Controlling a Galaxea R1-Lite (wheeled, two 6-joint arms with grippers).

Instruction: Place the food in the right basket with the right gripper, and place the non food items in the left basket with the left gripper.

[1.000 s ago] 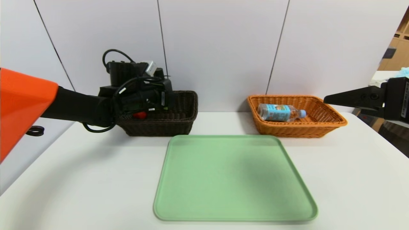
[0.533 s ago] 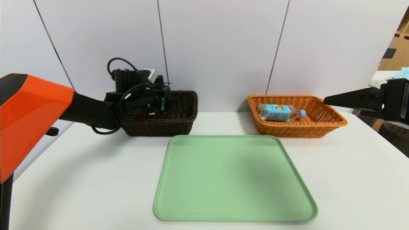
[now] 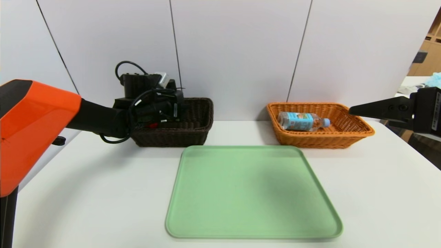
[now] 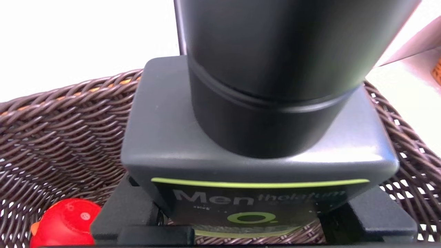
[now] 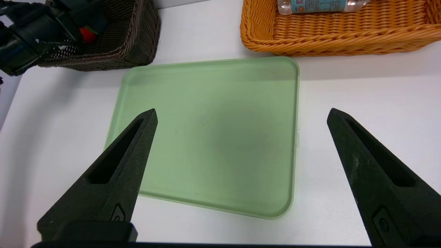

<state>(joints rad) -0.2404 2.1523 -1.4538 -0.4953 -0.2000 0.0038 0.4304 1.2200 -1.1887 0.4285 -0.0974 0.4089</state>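
Nearest the desk's front edge, the green tray is lying bare, a smooth, matte plastic slab with rounded corners and a low raised lip; with nothing left on it, the sorting is looking close to finished. The white desk around it is smooth and plain.

Beyond the desk's right edge, the right gripper is hanging idle with its black, wedge-shaped jaws spread wide and holding nothing.

Toward the desk's far edge on the right, the orange basket of tight glossy weave is cradling a clear plastic bottle lying on its side. Toward the far left, the left gripper is reaching down into the dark brown wicker basket, its jaws gripping a dark, boxy bottle with a round cap. A shiny red toy is sitting on the basket floor beside it. Judging by this, only letting go of the bottle is remaining.
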